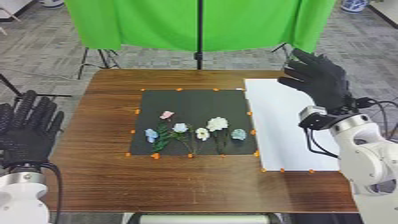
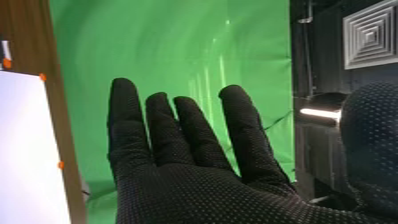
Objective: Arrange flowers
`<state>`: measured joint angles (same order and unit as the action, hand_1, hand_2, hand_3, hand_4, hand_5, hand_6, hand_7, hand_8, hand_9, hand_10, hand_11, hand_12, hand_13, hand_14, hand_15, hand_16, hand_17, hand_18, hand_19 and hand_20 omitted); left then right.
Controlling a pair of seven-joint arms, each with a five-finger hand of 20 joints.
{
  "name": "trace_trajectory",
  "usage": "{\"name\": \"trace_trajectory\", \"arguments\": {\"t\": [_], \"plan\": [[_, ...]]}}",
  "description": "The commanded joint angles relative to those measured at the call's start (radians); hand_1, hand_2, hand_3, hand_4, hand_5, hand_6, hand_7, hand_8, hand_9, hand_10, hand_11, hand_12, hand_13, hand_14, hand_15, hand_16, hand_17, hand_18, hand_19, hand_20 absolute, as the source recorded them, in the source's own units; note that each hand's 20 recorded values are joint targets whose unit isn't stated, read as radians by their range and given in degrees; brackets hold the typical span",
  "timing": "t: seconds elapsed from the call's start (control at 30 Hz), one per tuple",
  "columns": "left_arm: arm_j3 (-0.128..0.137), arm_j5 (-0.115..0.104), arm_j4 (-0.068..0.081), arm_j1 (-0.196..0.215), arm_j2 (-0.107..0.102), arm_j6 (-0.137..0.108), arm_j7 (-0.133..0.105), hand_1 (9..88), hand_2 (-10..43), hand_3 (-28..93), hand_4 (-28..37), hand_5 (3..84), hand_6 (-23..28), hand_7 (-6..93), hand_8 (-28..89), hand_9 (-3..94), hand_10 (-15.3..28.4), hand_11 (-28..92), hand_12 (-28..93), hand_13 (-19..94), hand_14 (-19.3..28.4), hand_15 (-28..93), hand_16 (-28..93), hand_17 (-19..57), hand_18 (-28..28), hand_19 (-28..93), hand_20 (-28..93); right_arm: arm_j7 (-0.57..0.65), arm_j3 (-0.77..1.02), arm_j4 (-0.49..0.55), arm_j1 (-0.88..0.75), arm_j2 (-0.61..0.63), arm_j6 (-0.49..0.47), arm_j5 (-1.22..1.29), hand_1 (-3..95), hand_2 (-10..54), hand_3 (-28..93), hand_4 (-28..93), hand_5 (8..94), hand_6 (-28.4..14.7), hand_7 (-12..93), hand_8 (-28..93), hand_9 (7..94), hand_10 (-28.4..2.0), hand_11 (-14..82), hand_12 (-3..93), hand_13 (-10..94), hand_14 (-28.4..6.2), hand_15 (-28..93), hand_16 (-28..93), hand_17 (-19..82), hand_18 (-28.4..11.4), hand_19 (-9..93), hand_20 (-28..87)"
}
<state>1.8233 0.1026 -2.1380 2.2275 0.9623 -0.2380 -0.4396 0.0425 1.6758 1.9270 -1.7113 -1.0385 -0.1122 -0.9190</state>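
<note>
Right black-gloved hand empty, fingers wide, upper right of frame; likely reach runs down-left to large white ruffled artificial flower, mid-frame on dark flat mat, stem pointing frame-bottom, farther from left black-gloved hand.

A green cloth hangs above grey flooring.

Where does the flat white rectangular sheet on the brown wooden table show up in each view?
Head view: the sheet lies on the table, right of the square black mat.
Right wrist view: the sheet, beside the table's bare edge.
Shared landmark: green hanging cloth.
</note>
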Motion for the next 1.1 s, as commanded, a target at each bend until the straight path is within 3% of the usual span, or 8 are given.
{"name": "trace_trajectory", "arguments": {"t": [0.03, 0.2, 0.33, 0.4, 0.47, 0.67, 0.83, 1.1], "plan": [[0.000, 0.015, 0.012, -0.006, 0.020, 0.022, -0.019, 22.2, 9.5, 74, -28.3, 33.5, 4.8, 12.5, -11, 24.8, 12.2, 14, 5, 15, 7.2, 11, -8, -3.5, 4.0, 14, 8, 0.010, 0.029, 0.021, 0.017, 0.004, -0.063, -0.026, 12.6, 2.5, 72, -24, 34.3, -4.4, 6, -7, 30.1, -16.6, 1.3, 14.6, 24, -15.5, 4, 26, 11, -18.2, 29, 20], [0.018, 0.007, 0.006, 0.027, 0.077, 0.021, -0.015, 22.3, 9.5, 74, -28.3, 33.3, 4.7, 12.6, -11, 25.1, 12.2, 14, 5, 15, 7.4, 12, -8, -3.2, 4.7, 15, 8, 0.030, 0.068, 0.050, -0.034, -0.027, -0.054, -0.014, 12.6, 1.7, 72, -24, 34.2, -4.4, 6, -6, 29.7, -16.9, 1.1, 14.6, 24, -15.9, 3, 27, 11, -18.3, 30, 20], [0.010, -0.037, 0.009, 0.047, 0.076, 0.033, -0.025, 22.3, 9.6, 74, -28.3, 34.9, 5.3, 12.6, -11, 28.8, 12.9, 15, 6, 17, 8.4, 13, -8, -2.8, 5.8, 16, 8, 0.036, 0.091, 0.076, -0.029, 0.016, -0.077, -0.036, 12.8, 1.1, 71, -24, 34.2, -4.4, 6, -6, 29.8, -16.9, 1.2, 14.7, 24, -16.3, 3, 27, 11, -18.4, 30, 20], [-0.005, -0.060, -0.006, 0.050, 0.055, 0.022, -0.093, 22.3, 9.6, 74, -28.3, 35.5, 5.5, 12.5, -11, 29.7, 13.3, 15, 6, 18, 8.7, 13, -8, -2.7, 6.0, 17, 9, 0.020, 0.068, 0.105, -0.044, 0.022, 0.014, -0.031, 12.9, 1.1, 71, -24, 34.6, -4.5, 6, -6, 30.4, -16.9, 1.4, 14.7, 25, -16.2, 3, 27, 11, -18.5, 30, 20], [0.010, -0.036, -0.035, 0.076, 0.060, -0.009, -0.102, 22.8, 10.0, 74, -28.3, 36.2, 5.4, 13.1, -10, 30.8, 13.5, 16, 6, 19, 9.0, 14, -7, -2.2, 6.5, 18, 9, 0.019, 0.053, 0.123, -0.060, 0.023, 0.056, 0.008, 13.2, 1.7, 72, -23, 37.0, -4.6, 7, -6, 32.5, -16.9, 2.1, 15.0, 28, -16.1, 4, 28, 12, -18.7, 31, 20], [0.000, -0.058, -0.011, 0.077, 0.056, 0.055, -0.131, 23.5, 10.0, 75, -28.3, 37.3, 5.5, 14.7, -11, 30.9, 13.3, 17, 6, 21, 9.3, 15, -7, -2.0, 7.4, 19, 9, 0.041, 0.122, 0.185, -0.147, -0.018, 0.064, -0.042, 13.7, 3.7, 72, -23, 38.9, -4.7, 9, -7, 34.5, -16.4, 2.6, 15.0, 29, -16.2, 6, 27, 12, -18.9, 32, 20], [0.008, -0.126, 0.004, 0.073, 0.068, 0.106, -0.132, 22.9, 9.3, 75, -28.3, 37.8, 5.4, 14.8, -11, 31.8, 13.2, 16, 6, 22, 9.2, 15, -7, -1.7, 7.8, 19, 9, 0.053, 0.136, 0.202, -0.175, -0.047, 0.033, -0.020, 14.0, 5.1, 72, -23, 39.6, -4.8, 9, -7, 35.4, -16.6, 2.8, 14.9, 30, -15.8, 6, 26, 12, -18.9, 32, 20], [0.036, -0.167, -0.039, 0.116, 0.069, 0.106, -0.137, 22.8, 9.5, 75, -28.3, 38.0, 5.2, 14.5, -11, 32.1, 13.1, 16, 6, 23, 9.5, 16, -7, -1.5, 8.1, 19, 9, 0.048, 0.157, 0.225, -0.161, -0.044, -0.015, -0.044, 14.2, 5.3, 71, -23, 39.6, -4.9, 9, -7, 35.3, -16.7, 2.8, 14.8, 29, -16.3, 7, 25, 12, -18.9, 32, 20]]}}
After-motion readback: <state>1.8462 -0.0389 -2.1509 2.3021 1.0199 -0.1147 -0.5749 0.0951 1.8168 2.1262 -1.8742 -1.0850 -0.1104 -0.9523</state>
